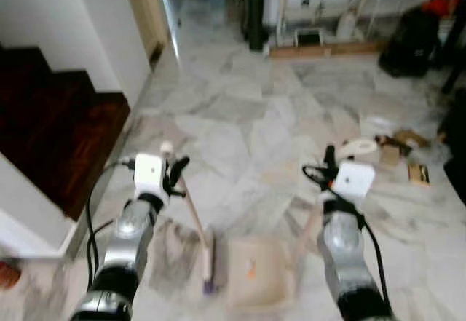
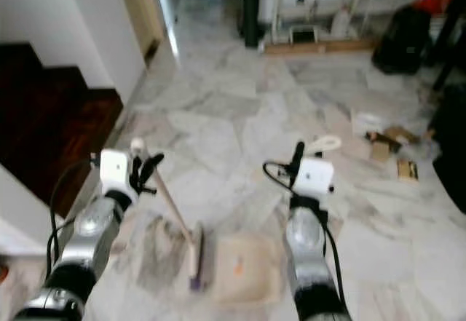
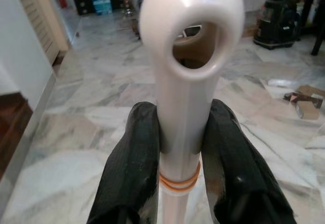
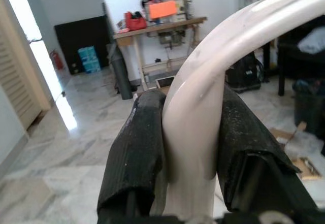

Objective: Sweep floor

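Both hands full, mess still off to the side

Cardboard scraps [image 1: 408, 153] lie on the marble floor [image 1: 240, 117] well right of the dustpan [image 1: 258, 270]. Left hand [image 3: 180, 148] clamps the cream broom handle [image 3: 183, 82]; broom head [image 1: 209, 263] is just left of the dustpan. Right hand [image 4: 190, 148] grips what's probably the dustpan's handle [image 4: 203, 102].

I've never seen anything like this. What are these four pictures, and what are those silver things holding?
The silver things are a walking robot's two arms. The two wide pictures come from cameras in its head, looking down at a marble floor. The two close-ups come from cameras on each wrist. The left gripper has its jaws shut on a cream broom handle; the brush end rests on the floor. The right gripper is shut on the curved handle of a dustpan, which sits beside the brush. Cardboard scraps lie further off to the right, and dark wooden stairs rise on the left.
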Tool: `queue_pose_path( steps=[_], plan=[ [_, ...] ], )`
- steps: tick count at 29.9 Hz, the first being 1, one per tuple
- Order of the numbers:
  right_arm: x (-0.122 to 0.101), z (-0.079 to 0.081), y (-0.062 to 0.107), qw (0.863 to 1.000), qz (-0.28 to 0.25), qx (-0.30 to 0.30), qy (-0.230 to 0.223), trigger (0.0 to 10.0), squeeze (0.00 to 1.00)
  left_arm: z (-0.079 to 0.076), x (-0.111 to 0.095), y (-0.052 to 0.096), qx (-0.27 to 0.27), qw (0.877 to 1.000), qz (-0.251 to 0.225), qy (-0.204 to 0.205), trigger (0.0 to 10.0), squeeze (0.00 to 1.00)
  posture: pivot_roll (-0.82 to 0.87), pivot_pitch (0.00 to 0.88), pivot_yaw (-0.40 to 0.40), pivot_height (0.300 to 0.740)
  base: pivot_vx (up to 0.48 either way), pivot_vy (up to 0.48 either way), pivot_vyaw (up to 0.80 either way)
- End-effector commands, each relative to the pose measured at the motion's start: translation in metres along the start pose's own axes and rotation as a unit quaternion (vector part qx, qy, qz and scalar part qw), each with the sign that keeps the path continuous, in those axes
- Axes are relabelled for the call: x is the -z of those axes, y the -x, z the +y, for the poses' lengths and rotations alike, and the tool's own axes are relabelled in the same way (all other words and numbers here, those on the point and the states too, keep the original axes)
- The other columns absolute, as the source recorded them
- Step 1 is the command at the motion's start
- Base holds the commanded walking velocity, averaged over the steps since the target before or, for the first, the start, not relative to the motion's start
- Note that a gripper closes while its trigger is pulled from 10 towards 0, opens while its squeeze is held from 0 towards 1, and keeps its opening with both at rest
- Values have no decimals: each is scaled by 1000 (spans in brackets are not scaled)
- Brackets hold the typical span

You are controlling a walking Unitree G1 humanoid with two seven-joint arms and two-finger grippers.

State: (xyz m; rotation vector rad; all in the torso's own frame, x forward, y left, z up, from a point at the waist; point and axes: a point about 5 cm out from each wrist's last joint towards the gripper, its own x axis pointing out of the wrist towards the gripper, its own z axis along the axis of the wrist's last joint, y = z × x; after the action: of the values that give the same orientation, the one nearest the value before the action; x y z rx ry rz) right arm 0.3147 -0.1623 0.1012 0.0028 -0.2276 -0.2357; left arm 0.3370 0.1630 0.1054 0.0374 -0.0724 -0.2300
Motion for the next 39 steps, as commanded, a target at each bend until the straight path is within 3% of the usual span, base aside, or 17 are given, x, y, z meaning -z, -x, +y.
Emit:
queue_pose_path(
  steps=[1, 39],
  plan=[
    [-6, -4, -4, 1000, -17, 3, 3, 10000, 0, -1, -11, -4, 5, 1000, -25, -7, 10000, 0, -165, 0, 109, 740, 349, 0, 0],
    [-4, -2, -2, 1000, -11, -13, 4, 10000, 0, 2, -9, 0, -15, 999, -28, -5, 10000, 0, -100, 0, 71, 740, 351, 0, 0]
  ],
)
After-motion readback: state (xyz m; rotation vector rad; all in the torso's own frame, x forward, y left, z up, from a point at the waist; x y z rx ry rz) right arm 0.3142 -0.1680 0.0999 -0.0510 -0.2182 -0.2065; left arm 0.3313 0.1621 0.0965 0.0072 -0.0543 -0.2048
